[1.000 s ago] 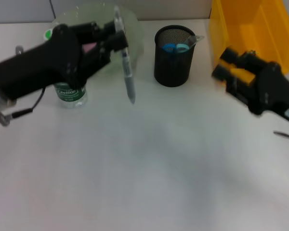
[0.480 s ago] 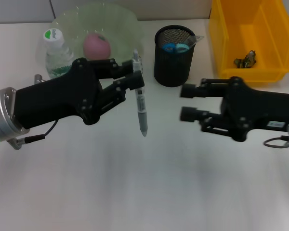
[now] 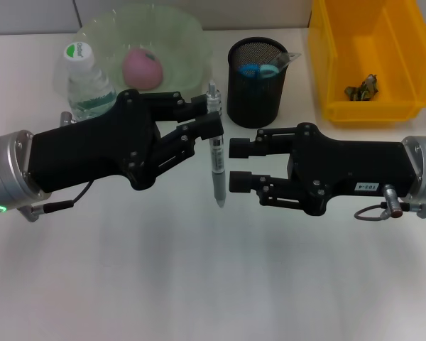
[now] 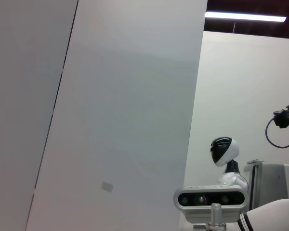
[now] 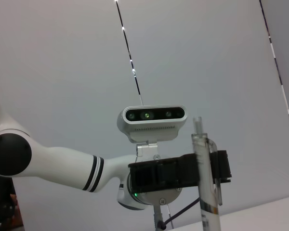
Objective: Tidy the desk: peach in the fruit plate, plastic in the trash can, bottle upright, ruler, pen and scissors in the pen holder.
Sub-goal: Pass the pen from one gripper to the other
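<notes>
My left gripper held the pen near its upper end, fingers closed on the barrel, the pen hanging roughly upright above the desk with its tip pointing down. My right gripper faced it from the other side, fingers parted — one level with the middle of the barrel, one near the tip, both just beside the pen and, as far as I could judge, not touching it. The right wrist view showed the pen standing upright in the left gripper's clamp.

Risk assessment, judged from this position:
- The step looked like a handover. If my right fingers closed off-centre, they could push the pen sideways in the left grip and tilt it.
- If the left fingers released before the right ones were firmly shut, the pen would drop to the desk and roll.
- A grip low on the barrel would leave the pen top-heavy for insertion.

Behind the grippers stood the pen holder, already holding the blue-handled scissors and what appeared to be the ruler — a tilted pen could catch on those or on the mesh rim. Farther off, the peach lay in the fruit plate, the bottle stood upright beside it, and the trash can held a crumpled scrap.
</notes>
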You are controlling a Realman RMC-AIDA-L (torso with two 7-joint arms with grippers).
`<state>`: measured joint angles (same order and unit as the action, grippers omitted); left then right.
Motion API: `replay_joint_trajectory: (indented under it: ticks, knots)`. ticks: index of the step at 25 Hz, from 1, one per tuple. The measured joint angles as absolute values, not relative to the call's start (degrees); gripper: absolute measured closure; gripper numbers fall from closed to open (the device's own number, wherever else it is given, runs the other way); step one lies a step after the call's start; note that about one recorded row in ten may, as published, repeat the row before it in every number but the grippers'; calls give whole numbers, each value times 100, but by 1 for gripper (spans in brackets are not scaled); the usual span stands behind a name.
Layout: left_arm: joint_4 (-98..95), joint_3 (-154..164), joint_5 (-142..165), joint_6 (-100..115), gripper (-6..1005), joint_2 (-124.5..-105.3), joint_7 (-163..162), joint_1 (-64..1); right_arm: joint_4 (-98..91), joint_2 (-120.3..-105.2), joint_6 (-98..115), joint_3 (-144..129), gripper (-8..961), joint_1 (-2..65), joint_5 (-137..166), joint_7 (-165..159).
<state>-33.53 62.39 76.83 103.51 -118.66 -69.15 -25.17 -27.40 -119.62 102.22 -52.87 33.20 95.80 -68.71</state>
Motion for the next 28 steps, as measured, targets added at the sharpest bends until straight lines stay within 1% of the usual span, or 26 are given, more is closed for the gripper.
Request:
replay_joint_trajectory:
  ticks: [21,28]
  knots:
    - [-3248,6454,7673,10265,804,-11883,-6908,-2675,-2575,-11970,10195,-5300,499,3502,9579,-6831]
    - [-3207,6460,7669,10246,804,-11878,-6907,-2765,-2588,-11970,10207,-5300,725,3510,9580,-6813]
